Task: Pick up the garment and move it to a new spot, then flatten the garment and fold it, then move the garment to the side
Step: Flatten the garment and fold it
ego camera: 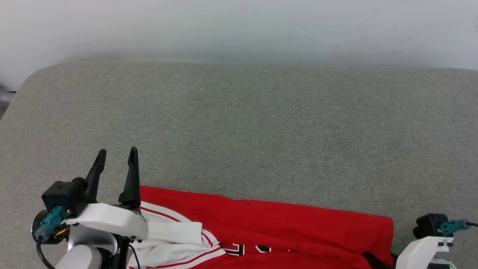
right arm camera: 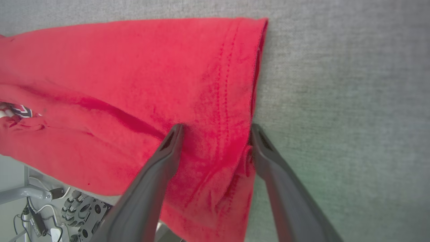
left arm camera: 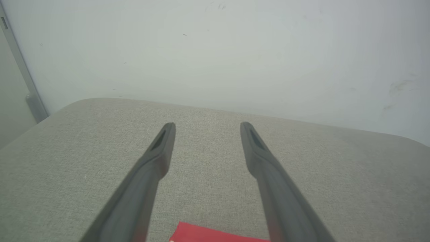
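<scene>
– Nearest the robot, what lies on the counter [ego camera: 239, 123]?

– At its near edge, the garment [ego camera: 283, 224] lies stretched sideways from one arm to the other. It is red, with a white sleeve [ego camera: 175, 233] trimmed in red stripes bunched beside the left arm. Black, white-outlined letters [ego camera: 242, 249] are partly hidden by a fold of the red cloth.

– And the right pincer [right arm camera: 216, 126]?

– Its two dark fingers are spread wide over the garment's right end. One finger lies over the red cloth and the other sits right at the stitched hem [right arm camera: 235, 84], where cloth meets grey fabric. Nothing is pinched. I cannot tell whether the tips press on the cloth or hang just above it. In that wrist view the garment's near part seems to droop past the counter's edge, with robot parts below it.

– The left pincer [ego camera: 117, 150]?

– It is also wide apart and holds nothing. Its fingers point away from the robot over bare grey fabric, and the right-hand finger rises just beside the garment's far left corner. The left wrist view catches that red corner [left arm camera: 208, 233] low between the two fingers.

– Farther out?

– Beyond the garment the counter has grey cloth and rounded far corners. Behind it stands a pale wall [ego camera: 239, 26].
</scene>
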Robot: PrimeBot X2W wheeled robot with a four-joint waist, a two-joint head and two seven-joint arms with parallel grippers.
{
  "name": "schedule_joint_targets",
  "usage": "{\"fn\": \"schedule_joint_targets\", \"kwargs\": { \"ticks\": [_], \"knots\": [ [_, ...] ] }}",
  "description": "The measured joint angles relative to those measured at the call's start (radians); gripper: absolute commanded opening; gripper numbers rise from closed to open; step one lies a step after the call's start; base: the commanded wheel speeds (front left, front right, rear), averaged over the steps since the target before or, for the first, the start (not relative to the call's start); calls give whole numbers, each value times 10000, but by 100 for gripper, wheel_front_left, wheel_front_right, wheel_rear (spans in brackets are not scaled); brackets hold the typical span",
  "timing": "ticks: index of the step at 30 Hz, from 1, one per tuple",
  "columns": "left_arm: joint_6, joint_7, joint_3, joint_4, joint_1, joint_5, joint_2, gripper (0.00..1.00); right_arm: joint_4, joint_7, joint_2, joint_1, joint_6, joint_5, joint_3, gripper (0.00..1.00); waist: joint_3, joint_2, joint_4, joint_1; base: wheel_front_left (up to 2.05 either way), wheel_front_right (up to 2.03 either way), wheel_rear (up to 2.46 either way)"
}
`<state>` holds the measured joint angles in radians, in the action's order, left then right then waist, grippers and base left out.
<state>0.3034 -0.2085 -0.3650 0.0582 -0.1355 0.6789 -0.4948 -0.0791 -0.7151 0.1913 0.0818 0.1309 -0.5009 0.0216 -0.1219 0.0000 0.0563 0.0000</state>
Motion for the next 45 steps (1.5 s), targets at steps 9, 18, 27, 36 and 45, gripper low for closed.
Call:
{"fn": "schedule_joint_targets", "kwargs": {
  "ticks": [9, 18, 27, 36, 45],
  "knots": [
    [313, 90, -142, 169, 7, -366, -217, 100, -286, -33, -19, -122, 0, -121, -224, 0, -167, 0, 73, 0, 0, 0, 0],
    [414, 27, -389, -2, 369, -610, -249, 100, -82, 286, 203, -412, 2, -84, -165, 0, 333, 0, -95, 0, 0, 0, 0],
    [545, -63, -470, -94, 928, -665, -293, 100, -286, 161, 690, -421, 2, -84, 936, 0, 898, 0, -374, 0, 0, 0, 0],
    [573, -104, -518, -151, 1096, -589, -249, 100, -240, -384, 387, -297, 2, -453, 2307, 0, 1141, 0, -498, -1, 0, 0, 0],
    [560, -100, -566, -157, 1112, -502, -228, 100, 698, -2449, -1103, -152, 2, -4395, 2082, 0, 1240, 0, -429, -1, 0, 0, 0]
  ]
}}
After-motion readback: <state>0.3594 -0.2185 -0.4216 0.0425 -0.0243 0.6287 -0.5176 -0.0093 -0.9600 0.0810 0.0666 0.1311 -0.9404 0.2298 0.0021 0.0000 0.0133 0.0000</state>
